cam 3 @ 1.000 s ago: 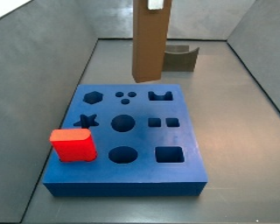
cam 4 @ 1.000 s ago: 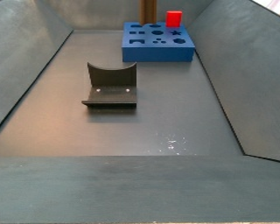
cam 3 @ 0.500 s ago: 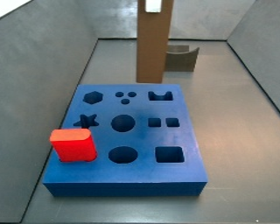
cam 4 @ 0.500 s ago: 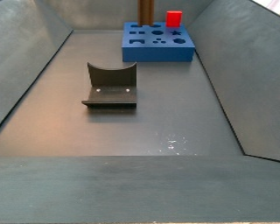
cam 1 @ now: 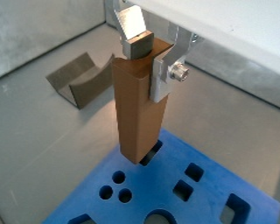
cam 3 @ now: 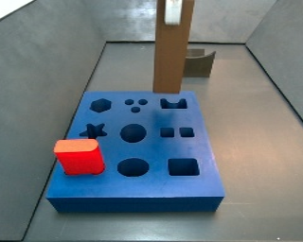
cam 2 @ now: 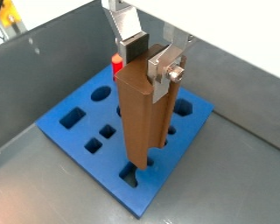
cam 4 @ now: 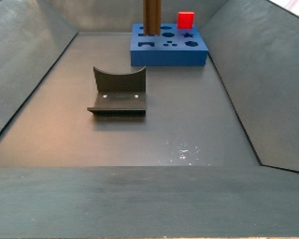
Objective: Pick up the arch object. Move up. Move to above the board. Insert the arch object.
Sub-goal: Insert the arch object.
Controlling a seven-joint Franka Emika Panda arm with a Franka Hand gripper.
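The arch object (cam 3: 170, 57), a tall brown wooden bar, hangs upright with my gripper (cam 1: 149, 57) shut on its upper end. In both wrist views one silver finger (cam 2: 130, 42) presses each side of the bar (cam 2: 140, 114). Its lower end is right over the notched arch cut-out (cam 3: 174, 101) at the back of the blue board (cam 3: 154, 184); whether it touches the cut-out is unclear. A side view shows the bar (cam 4: 152, 11) above the board's (cam 4: 168, 54) back edge. My gripper (cam 3: 173, 9) shows at that view's upper edge.
A small red block (cam 3: 79, 156) stands on the board's front left corner and also shows behind the bar (cam 2: 113, 63). The dark fixture (cam 4: 119, 91) sits on the grey floor away from the board. Grey walls (cam 3: 53, 47) enclose the bin.
The gripper has carried the bar sideways along the board's back edge and lower, so its end now sits over the arch cut-out.
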